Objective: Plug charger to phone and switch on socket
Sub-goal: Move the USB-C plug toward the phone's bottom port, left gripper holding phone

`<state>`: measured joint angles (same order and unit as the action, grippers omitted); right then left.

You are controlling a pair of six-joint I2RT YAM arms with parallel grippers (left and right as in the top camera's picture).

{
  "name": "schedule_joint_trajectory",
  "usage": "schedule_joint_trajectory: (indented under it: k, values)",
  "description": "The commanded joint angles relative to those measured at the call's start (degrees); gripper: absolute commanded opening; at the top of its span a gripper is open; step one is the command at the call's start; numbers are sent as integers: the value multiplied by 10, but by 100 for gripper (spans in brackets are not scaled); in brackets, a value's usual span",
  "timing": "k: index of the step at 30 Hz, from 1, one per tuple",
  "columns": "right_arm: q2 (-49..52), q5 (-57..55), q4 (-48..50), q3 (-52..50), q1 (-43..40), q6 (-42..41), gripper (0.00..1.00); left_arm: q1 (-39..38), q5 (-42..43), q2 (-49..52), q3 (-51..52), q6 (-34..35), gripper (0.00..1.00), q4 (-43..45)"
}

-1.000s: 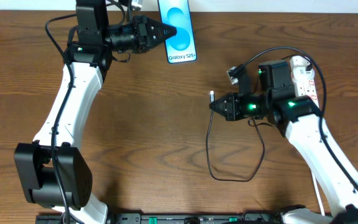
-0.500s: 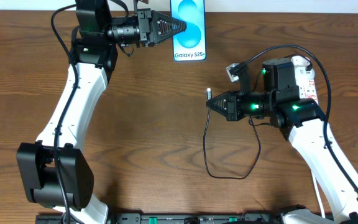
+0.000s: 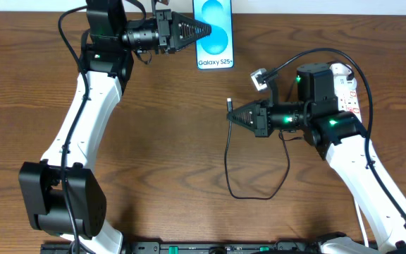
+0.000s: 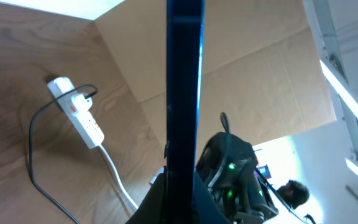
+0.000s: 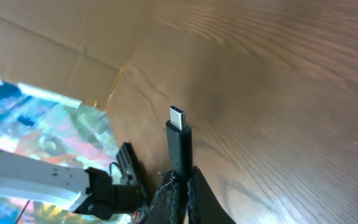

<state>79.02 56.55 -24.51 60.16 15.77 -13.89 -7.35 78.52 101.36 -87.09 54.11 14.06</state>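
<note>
We're over the wooden table [image 3: 154, 155], both arms stretched out. The left gripper [image 3: 207, 30] reaches to the far edge, clamped on the phone [image 3: 220, 49]. The right gripper [image 3: 232, 118] hangs right of centre, clenched on the charger [image 3: 225, 159] just behind its plug [image 3: 230, 104]. The socket [image 3: 345, 83] lies toward the far right corner, half hidden by the right arm [image 3: 351, 155], its white cord [image 4: 114, 174] trailing off. The phone shows its bright blue screen to the overhead camera, and the left wrist view shows it edge-on between the fingers. The charger loops toward the near edge and back. The plug pokes clear of the fingers, well apart from the phone.
</note>
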Motion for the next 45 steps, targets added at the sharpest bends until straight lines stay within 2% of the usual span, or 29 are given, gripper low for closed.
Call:
schedule_joint_trajectory:
  k: [1,6,9,15,22,45]
  values:
    - [-3,55,35,8,12,-30,1,-1,-28,-14,-12,-3,7,-35]
    - [-3,51,55,8,28,-47,1,-1,-28,-14,-12,-5,7,-42]
    - [-3,51,85,8,29,-98,1,-1,-22,-14,-12,-19,7,-41]
    - [-3,33,117,8,29,-112,1,-1,0,-14,-12,-30,7,-41]
    - [-3,6,159,8,32,-173,1,-8,6,-14,-12,-30,7,-41]
    - [-3,6,211,8,29,-212,1,-16,19,-14,-12,-54,7,-42]
